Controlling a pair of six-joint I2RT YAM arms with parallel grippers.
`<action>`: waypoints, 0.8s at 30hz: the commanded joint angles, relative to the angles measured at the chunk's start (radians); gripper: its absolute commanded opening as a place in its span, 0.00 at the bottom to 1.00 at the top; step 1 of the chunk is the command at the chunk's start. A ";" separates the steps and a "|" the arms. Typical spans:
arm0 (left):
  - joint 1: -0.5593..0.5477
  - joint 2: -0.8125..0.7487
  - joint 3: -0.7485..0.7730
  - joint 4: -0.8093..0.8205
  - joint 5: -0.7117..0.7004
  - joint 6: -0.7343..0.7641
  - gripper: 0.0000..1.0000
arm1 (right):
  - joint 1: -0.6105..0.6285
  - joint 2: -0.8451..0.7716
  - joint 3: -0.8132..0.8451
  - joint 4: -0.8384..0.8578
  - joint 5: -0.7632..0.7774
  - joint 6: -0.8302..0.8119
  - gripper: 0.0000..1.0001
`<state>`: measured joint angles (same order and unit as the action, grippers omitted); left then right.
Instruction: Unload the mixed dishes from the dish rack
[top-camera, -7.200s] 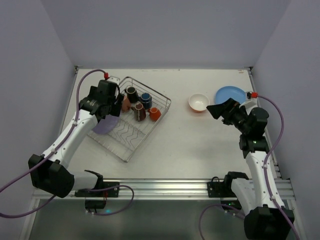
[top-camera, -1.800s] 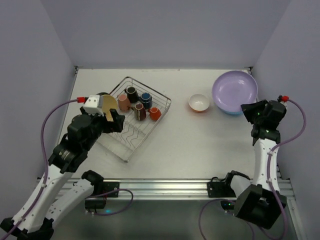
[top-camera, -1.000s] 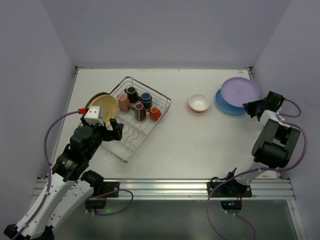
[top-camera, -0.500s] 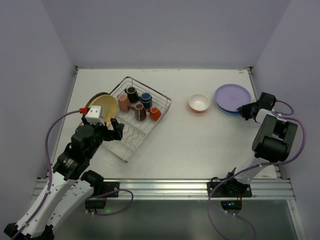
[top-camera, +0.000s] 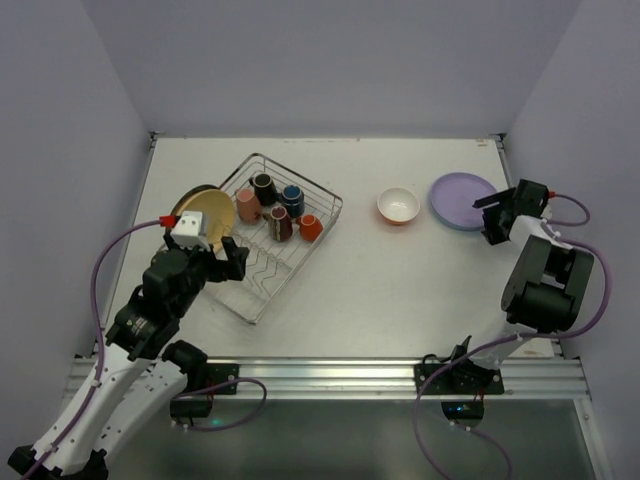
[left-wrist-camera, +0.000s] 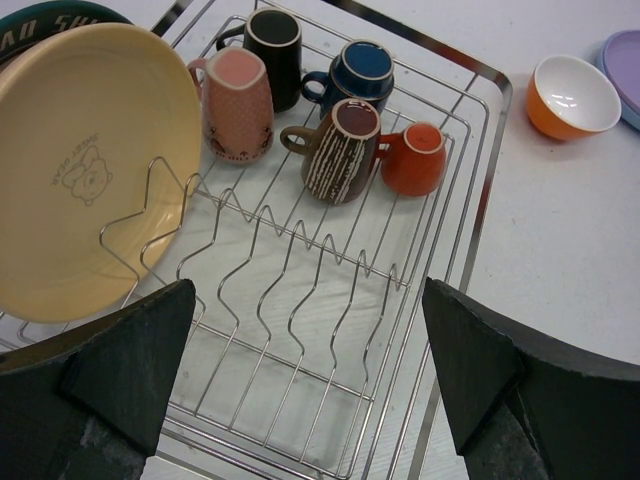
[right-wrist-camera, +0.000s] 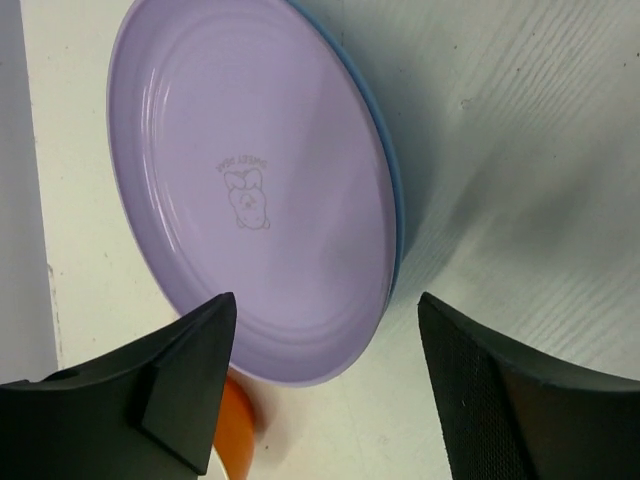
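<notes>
A round yellow plate (left-wrist-camera: 90, 170) stands on edge at the left end of the silver wire dish rack (left-wrist-camera: 470, 230). It bears a small bear drawing with lettering too fine to read. Behind it, a dark-rimmed plate (left-wrist-camera: 50, 15) shows cut-off white letters.

Black (left-wrist-camera: 272, 50), blue (left-wrist-camera: 360, 75), pink (left-wrist-camera: 238, 105), striped brown (left-wrist-camera: 340, 150) and orange (left-wrist-camera: 415, 158) mugs crowd the rack's far side. The left gripper (left-wrist-camera: 305, 330) hangs above the rack, jaws wide and empty.

Only the right wrist view shows the faint printed figure on the lavender plate (right-wrist-camera: 250, 200). That plate is stacked on a blue plate (right-wrist-camera: 392, 215) beside the white-lined orange bowl (top-camera: 398, 206). The right gripper (right-wrist-camera: 325, 310) is spread apart, gripping nothing.
</notes>
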<state>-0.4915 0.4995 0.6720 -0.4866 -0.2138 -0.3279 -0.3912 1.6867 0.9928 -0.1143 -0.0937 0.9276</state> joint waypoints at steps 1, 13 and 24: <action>-0.002 -0.010 0.001 0.042 -0.009 0.013 1.00 | 0.020 -0.048 0.053 -0.059 0.092 -0.059 0.77; 0.068 0.008 0.029 0.000 -0.148 -0.013 1.00 | 0.158 -0.213 0.084 -0.199 0.290 -0.167 0.99; 0.080 0.262 0.260 -0.084 -0.228 0.100 1.00 | 0.295 -0.694 -0.221 -0.005 -0.161 -0.340 0.99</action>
<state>-0.4179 0.7006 0.8474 -0.5648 -0.3721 -0.3038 -0.0925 1.0050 0.8215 -0.1806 -0.0940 0.6697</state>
